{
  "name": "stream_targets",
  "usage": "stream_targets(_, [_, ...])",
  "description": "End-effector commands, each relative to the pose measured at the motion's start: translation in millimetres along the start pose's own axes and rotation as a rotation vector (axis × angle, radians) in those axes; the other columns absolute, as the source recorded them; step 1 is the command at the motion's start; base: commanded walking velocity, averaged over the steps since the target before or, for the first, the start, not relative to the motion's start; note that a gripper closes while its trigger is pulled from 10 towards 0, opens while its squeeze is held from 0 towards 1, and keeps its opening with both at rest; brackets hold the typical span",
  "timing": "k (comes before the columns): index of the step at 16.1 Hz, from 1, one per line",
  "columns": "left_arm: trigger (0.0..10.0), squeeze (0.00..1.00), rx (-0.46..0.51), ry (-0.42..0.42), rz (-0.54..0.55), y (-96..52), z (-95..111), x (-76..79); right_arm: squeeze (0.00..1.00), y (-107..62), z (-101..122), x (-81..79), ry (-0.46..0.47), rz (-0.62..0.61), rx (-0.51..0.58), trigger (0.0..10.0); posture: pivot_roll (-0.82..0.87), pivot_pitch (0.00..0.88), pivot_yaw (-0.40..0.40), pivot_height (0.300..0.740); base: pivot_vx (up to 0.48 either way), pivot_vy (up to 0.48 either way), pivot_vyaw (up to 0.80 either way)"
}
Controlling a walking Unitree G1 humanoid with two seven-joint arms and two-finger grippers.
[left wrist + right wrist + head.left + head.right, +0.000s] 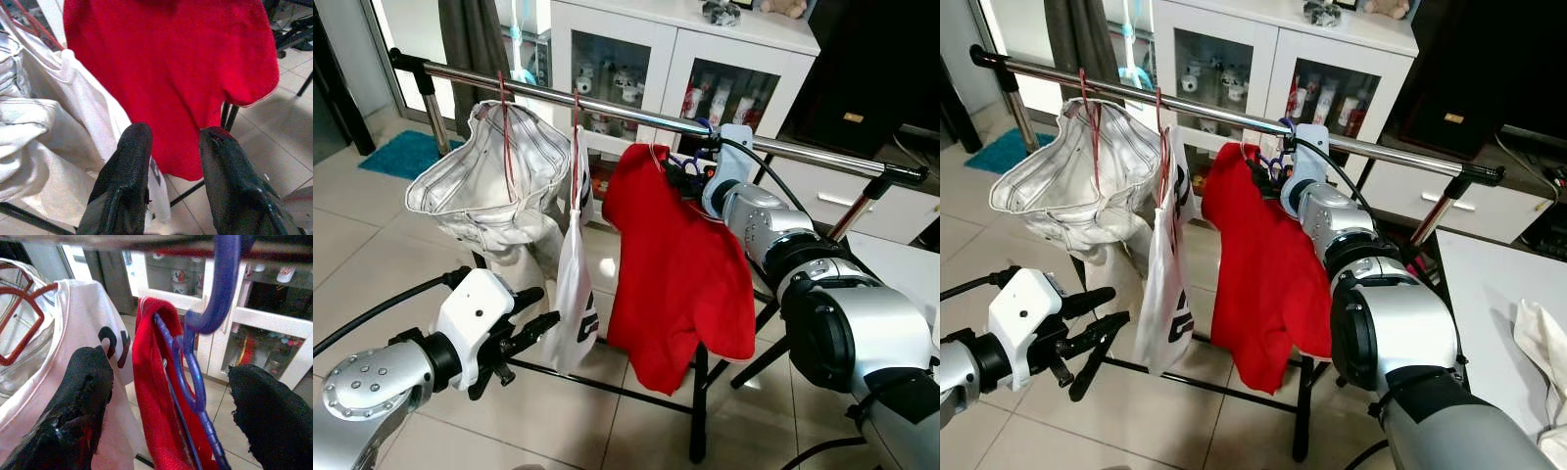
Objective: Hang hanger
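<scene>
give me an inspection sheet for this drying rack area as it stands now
surface: steel rail of the rack, tiled floor below
job's things: blue hanger carrying the red shirt, hook over the rail
clutter: white trousers and white shirt on red hangers
grippers: right end effector open, fingers either side of the blue hanger; left end effector open, low near the white shirt
cables: black cable along the left arm, another along the right arm
surroundings: white glass-door cabinet, teal mat
</scene>
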State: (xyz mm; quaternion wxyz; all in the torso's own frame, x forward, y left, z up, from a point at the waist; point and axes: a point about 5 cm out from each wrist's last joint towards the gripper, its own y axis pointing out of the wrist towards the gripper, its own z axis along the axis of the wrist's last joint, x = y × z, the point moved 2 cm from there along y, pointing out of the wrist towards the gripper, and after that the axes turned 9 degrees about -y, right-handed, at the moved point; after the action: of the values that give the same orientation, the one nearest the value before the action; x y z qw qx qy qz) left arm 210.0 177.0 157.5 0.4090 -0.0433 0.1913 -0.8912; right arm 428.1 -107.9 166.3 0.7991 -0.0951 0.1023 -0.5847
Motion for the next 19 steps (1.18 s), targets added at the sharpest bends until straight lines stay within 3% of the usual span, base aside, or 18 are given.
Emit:
stream_targets(1, [10.0, 0.00, 0.006, 0.008, -0.006, -2.6, 3.4, 2.2, 0.00, 0.0, -2.3, 0.2, 0.003, -0.003, -0.012, 0.0, 0.13, 0.065, -0.136, 0.740, 0.000, 0.000, 0.00])
stream_targets(19, [10.0, 0.00, 0.019, -0.004, 0.007, 1.6, 5.1, 1.9, 0.00, 1.1, 7.3, -3.1, 0.023, -0.003, 0.016, 0.0, 0.13, 0.037, -0.146, 0.740, 0.000, 0.000, 0.00])
